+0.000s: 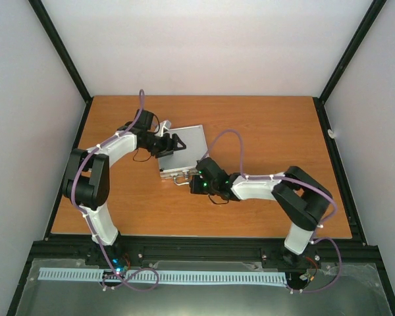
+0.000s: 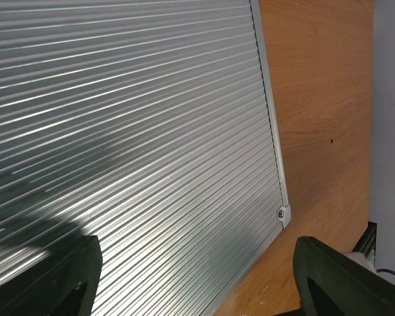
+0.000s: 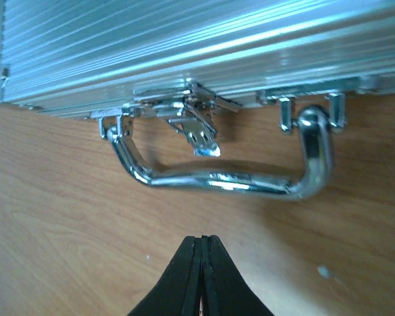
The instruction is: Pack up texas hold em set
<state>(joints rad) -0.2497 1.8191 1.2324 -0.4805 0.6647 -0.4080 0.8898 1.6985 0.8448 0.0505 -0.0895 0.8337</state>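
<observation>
The texas hold em set's silver ribbed aluminium case (image 1: 189, 146) lies closed on the wooden table, so its contents are hidden. My left gripper (image 1: 174, 143) hovers over the left part of the lid. In the left wrist view its fingers (image 2: 332, 280) stand wide apart, and the left gripper (image 2: 194, 263) is open over the ribbed lid (image 2: 131, 131) with nothing held. My right gripper (image 3: 201, 241) is shut on nothing, just in front of the case's chrome handle (image 3: 230, 179). A latch (image 3: 199, 131) sticks out from the front edge above the handle. From above, the right gripper (image 1: 196, 180) sits at the case's near edge.
The case lies left of the middle of the wooden table (image 1: 270, 131). Black frame rails (image 1: 342, 164) run along the table's sides, and white walls stand beyond them. A bare strip of table (image 2: 316, 99) shows past the lid's corner.
</observation>
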